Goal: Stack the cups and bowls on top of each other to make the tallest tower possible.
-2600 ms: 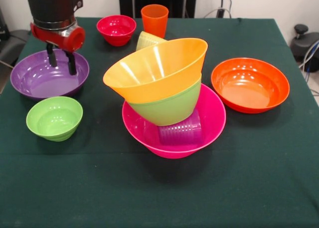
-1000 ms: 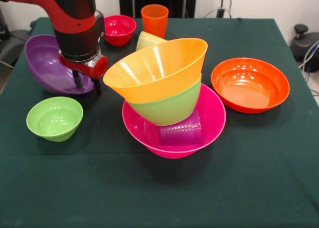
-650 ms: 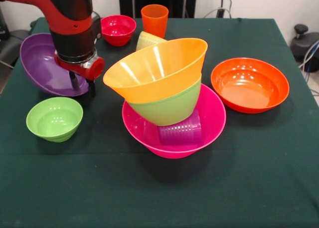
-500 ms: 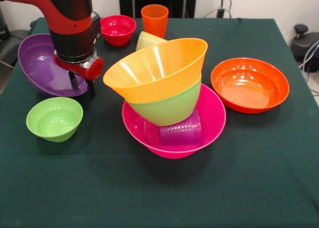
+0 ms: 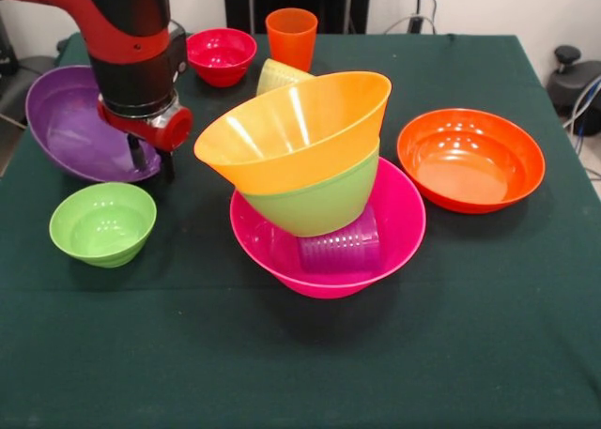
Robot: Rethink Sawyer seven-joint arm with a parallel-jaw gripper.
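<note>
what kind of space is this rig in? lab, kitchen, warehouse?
Probably a lab or office-type test room: the bowls sit on a table under a dark green cloth, loose cables hang at the right edge, and a plain white wall stands behind.

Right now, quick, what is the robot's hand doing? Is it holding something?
Tool: shut on the rim of the purple bowl, holding it tilted with its near edge still on the table.

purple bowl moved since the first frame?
Yes. The purple bowl lay flat on the table earlier; now it is tilted, shifted slightly left and up, farther from the small green bowl, with the gripper at its rim.
</note>
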